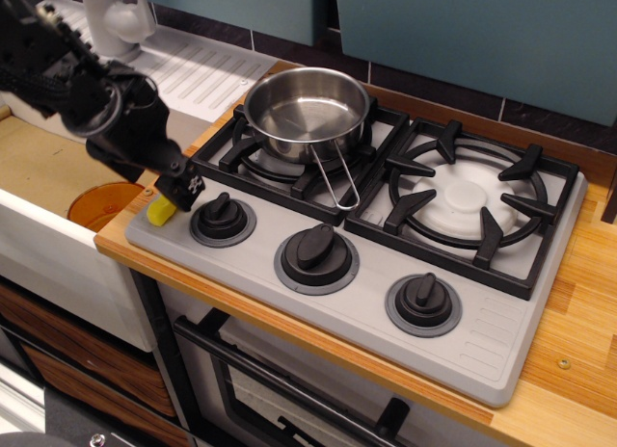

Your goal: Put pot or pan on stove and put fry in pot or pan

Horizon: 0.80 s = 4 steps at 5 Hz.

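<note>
The shiny steel saucepan stands upright and empty on the left burner of the grey stove, its wire handle pointing to the front. The yellow fry lies on the stove's front left corner, left of the first knob. My black gripper is down on the fry's far end and covers most of it. Only the fry's near end shows. The fingers are open, not closed on it.
A round orange disc lies in the sink to the left. A white faucet and a ribbed drain board are behind. The right burner is bare. The wooden counter extends right.
</note>
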Tool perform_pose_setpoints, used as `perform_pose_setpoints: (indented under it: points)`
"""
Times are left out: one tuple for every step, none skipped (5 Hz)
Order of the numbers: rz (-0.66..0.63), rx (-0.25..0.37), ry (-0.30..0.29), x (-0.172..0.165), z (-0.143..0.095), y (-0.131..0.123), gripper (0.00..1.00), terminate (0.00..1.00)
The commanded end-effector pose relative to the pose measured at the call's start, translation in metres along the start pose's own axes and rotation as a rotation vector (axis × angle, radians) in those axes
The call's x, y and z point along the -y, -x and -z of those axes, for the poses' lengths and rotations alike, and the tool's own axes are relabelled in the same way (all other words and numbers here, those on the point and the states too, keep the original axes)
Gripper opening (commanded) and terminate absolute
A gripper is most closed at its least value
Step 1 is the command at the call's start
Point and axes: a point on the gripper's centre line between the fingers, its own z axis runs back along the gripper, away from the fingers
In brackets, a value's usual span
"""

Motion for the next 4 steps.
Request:
perform_pose_setpoints:
  points:
    - [-0.012, 0.027, 0.007, 0.0049, 0.0013, 0.0029, 1.0, 0.0]
    - [-0.024, 0.025, 0.014, 0.0075, 0.0013, 0.003, 0.0, 0.0]
    - [-0.029, 0.022, 0.026, 0.0075, -0.0007, 0.0025, 0.0, 0.0]
    - [-0.037, 0.013, 0.031, 0.009, -0.0044, 0.0023, 0.0, 0.0]
